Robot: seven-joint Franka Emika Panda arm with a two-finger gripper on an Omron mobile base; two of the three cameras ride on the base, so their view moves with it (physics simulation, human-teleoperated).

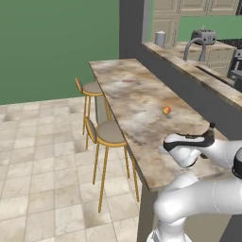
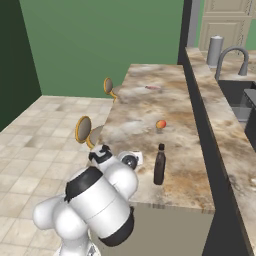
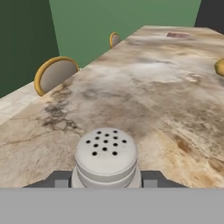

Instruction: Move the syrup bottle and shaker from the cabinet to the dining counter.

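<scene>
Tan marbled stone runs the length of the counter (image 2: pixel 150 117), and both task things are now over or on it. Going left to right in the right base view: two stools (image 2: pixel 84 131) stand along the left edge, the gripper (image 2: pixel 132 161) sits low at the near left part of the top, and just to its right the bottle (image 2: pixel 159 165) stands upright on the stone, free of the arm. Farther along lies a small orange fruit (image 2: pixel 160 124), and beyond the grey back wall at the right is a sink with its tap (image 2: pixel 234 56).

From the hand camera, the shaker (image 3: pixel 106 157) sits between the two fingertips (image 3: pixel 60 180), which close against its sides, its holed top facing up; whether its base touches the stone is hidden.

So the bottle looks delivered. Left to do, as I judge it: set the shaker down, let go and pull clear.
</scene>
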